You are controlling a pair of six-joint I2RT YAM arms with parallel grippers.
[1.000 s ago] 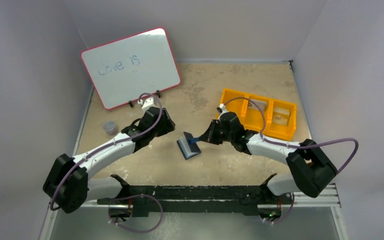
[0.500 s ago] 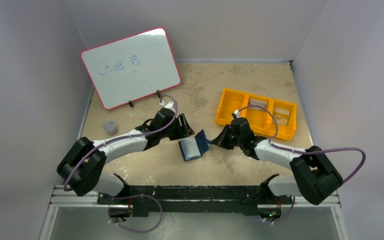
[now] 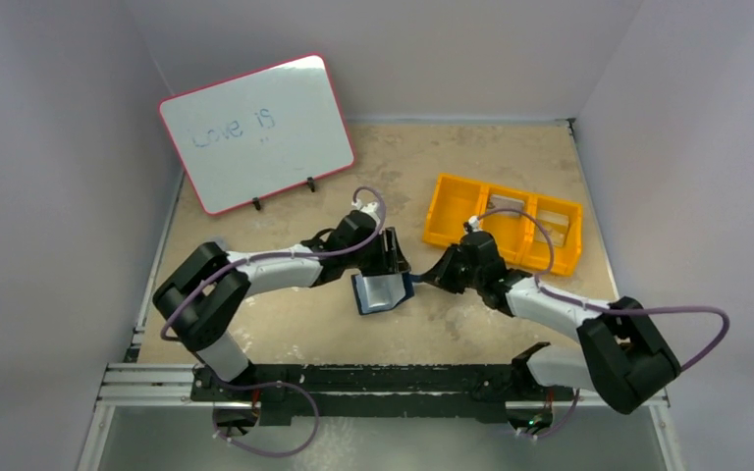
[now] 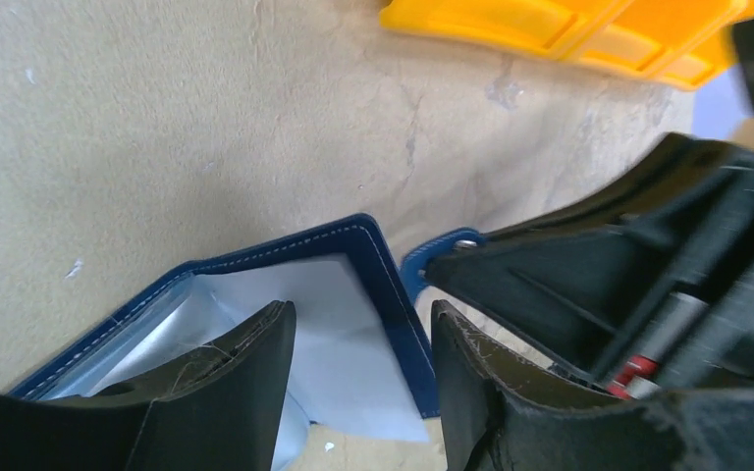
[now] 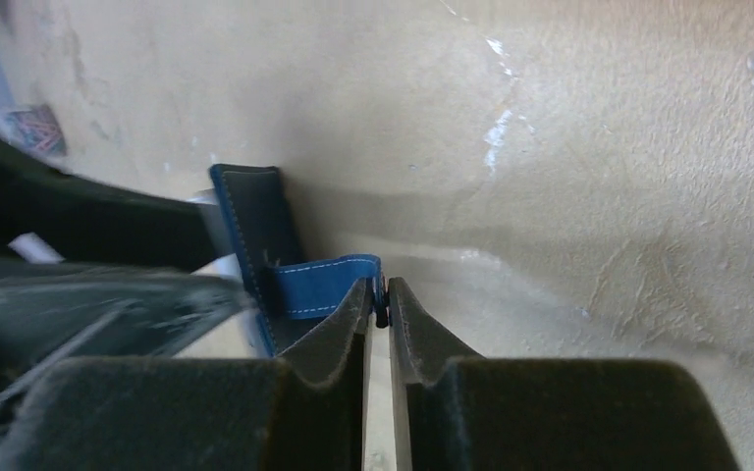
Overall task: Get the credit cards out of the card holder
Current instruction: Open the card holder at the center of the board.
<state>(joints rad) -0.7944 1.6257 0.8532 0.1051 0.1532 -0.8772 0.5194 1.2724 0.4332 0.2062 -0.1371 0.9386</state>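
Note:
The navy card holder (image 3: 378, 292) lies opened on the table between the arms. Its right flap is lifted. In the left wrist view its blue stitched rim (image 4: 393, 285) frames a pale inner pocket (image 4: 344, 304). I cannot tell any credit cards apart from that pale lining. My left gripper (image 3: 394, 263) is open, its fingers (image 4: 226, 383) straddling the raised flap from above without closing on it. My right gripper (image 3: 430, 279) is pinched on the holder's blue snap tab (image 5: 324, 285) and holds the flap (image 5: 250, 221) up.
The orange three-compartment tray (image 3: 449, 201) stands just behind the right gripper. A flat pale rectangle lies in its middle compartment (image 3: 507, 205) and another in its right compartment (image 3: 551, 224). A whiteboard (image 3: 255, 132) leans at the back left. Walls enclose the table.
The left arm has swung right from near the whiteboard to the holder. The right gripper has drawn the tab rightward, and the holder has opened out from a nearly folded stand.

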